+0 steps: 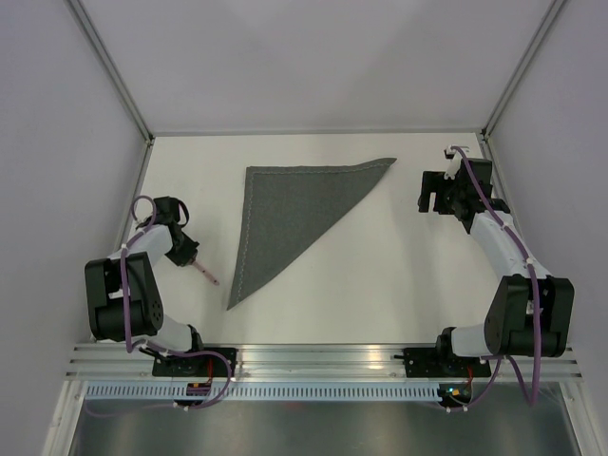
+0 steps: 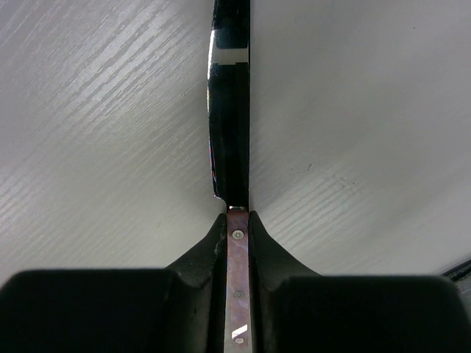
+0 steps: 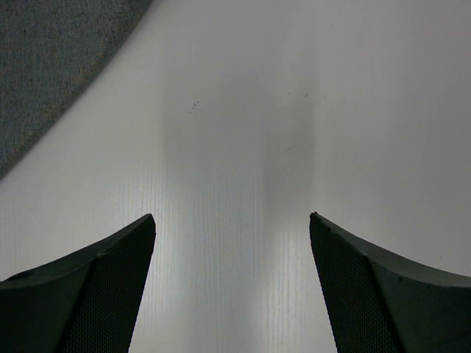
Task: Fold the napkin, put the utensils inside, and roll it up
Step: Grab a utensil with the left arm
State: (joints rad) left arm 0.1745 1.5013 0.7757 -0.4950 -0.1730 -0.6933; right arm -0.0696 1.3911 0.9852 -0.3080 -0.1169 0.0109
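Napkin (image 1: 290, 209) is lying folded right of left gripper (image 2: 237, 228), which is clamping knife (image 2: 229, 110); right gripper (image 3: 232, 228) is standing wide; insertion, rolling remaining.

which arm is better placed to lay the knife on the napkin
Left. The left gripper is shut on the knife, beside the folded napkin. The right gripper is open and empty, over the table past the napkin's right corner.
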